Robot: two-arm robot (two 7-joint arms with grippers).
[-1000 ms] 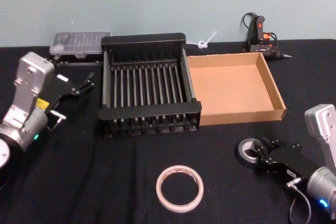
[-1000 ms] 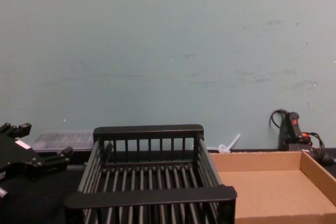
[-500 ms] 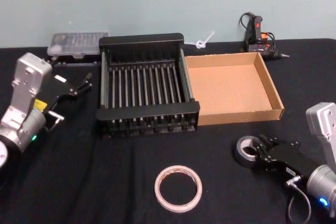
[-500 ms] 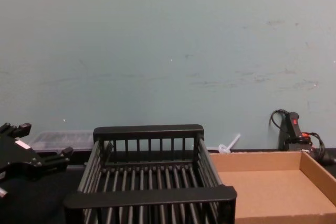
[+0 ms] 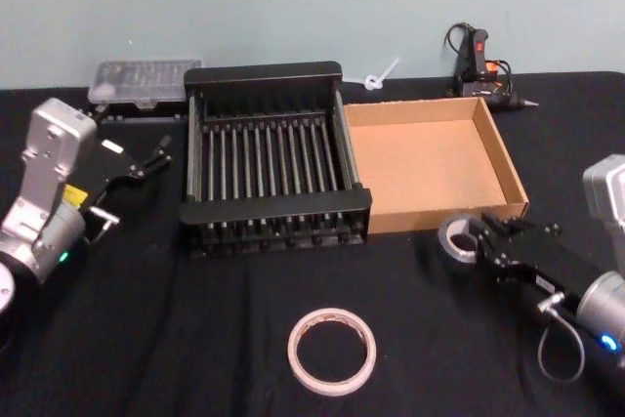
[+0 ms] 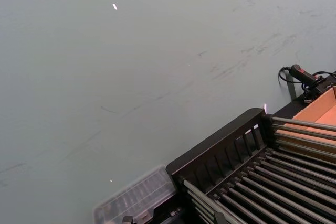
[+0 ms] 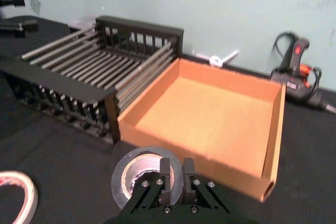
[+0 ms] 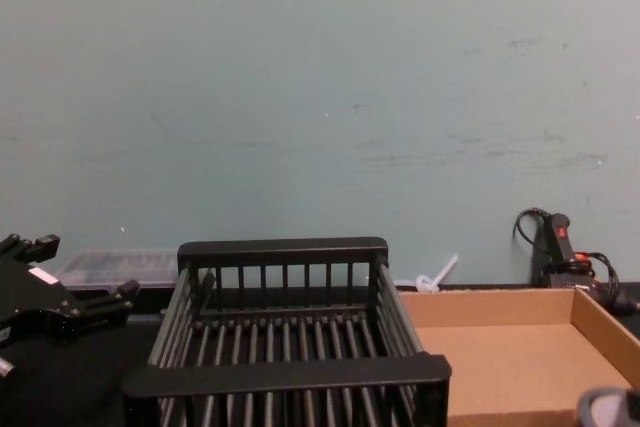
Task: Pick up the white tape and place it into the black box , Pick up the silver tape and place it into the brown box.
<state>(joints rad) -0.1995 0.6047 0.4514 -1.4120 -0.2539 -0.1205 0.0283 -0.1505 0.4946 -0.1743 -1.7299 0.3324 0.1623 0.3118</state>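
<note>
Right gripper (image 5: 485,241): jaws clamped on the silver tape (image 5: 459,238), held just near of the brown box (image 5: 511,175) at its near-right corner. White tape (image 5: 332,351): flat on the black table (image 5: 195,339), near of the black box (image 5: 264,75). Left gripper (image 5: 156,155): parked left of the black box, jaws slightly apart, holding nothing. Glue gun (image 5: 479,61): far right.

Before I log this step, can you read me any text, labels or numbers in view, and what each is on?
No text is legible.
White tape: red and dark marks on its face, too small to read.
Left arm: small yellow sticker, blurred.
Left pincer: white label, unreadable.
Silver tape, held by the right pincer: no print visible.
</note>
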